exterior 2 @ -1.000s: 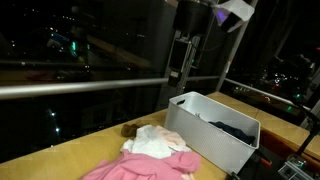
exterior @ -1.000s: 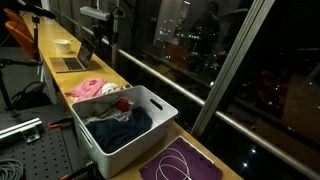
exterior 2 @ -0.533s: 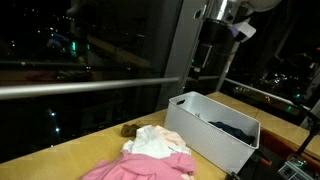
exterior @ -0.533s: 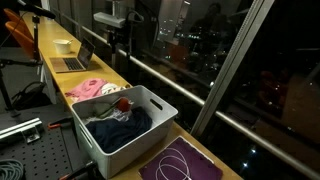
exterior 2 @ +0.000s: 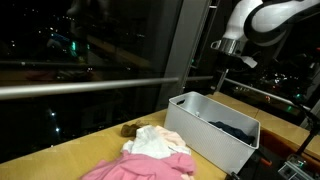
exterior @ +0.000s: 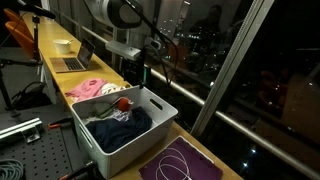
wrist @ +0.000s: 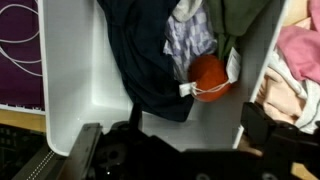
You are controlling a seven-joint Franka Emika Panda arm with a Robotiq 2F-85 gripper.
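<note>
Tall windows (exterior: 225, 45) fill the far side in both exterior views, black with night and dotted with small city lights (exterior 2: 60, 42); the glass also throws back faint reflections of the room; dark frame posts (exterior 2: 196, 45) split the panes, one leaning diagonally (exterior: 232, 75); a pale metal rail (exterior 2: 80, 88) runs level across the glass, seen too at (exterior: 255, 128); below it a long yellow wooden counter (exterior: 47, 50) follows the windows; an orange chair (exterior: 14, 30) stands at its far end; a perforated metal plate (exterior: 45, 150) lies in the near corner; indoor light is warm and dim.
</note>
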